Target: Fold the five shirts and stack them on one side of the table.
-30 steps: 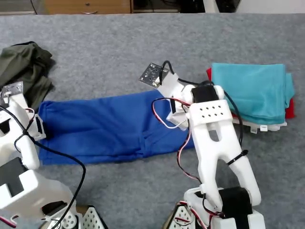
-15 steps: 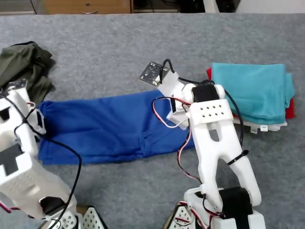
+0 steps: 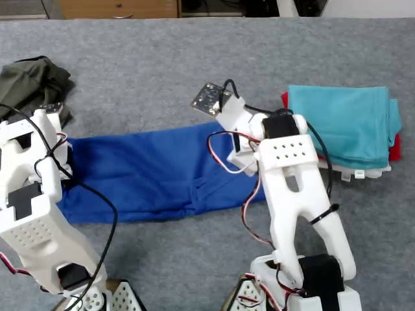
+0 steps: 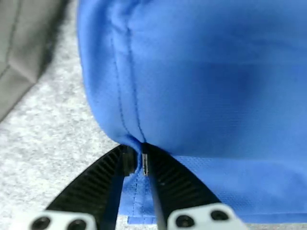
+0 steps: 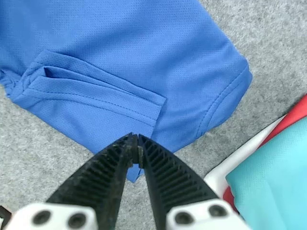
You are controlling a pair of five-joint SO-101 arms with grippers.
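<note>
Lying across the grey table (image 3: pixel 149 58) from 9 to 3 o'clock is the blue shirt (image 3: pixel 149 172); a folded stack (image 3: pixel 340 126) sits at 2 o'clock, a crumpled olive shirt (image 3: pixel 29 84) at 10; the left gripper (image 4: pixel 136 153) pinches the blue shirt's 9 o'clock hem; the right gripper (image 5: pixel 138 143) is closed at its 3 o'clock edge, hold on cloth unclear

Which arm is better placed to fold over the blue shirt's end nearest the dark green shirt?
Left, likely: the left gripper is shut on the blue shirt's hem there; the right gripper is shut above the opposite end by the teal shirt.
</note>
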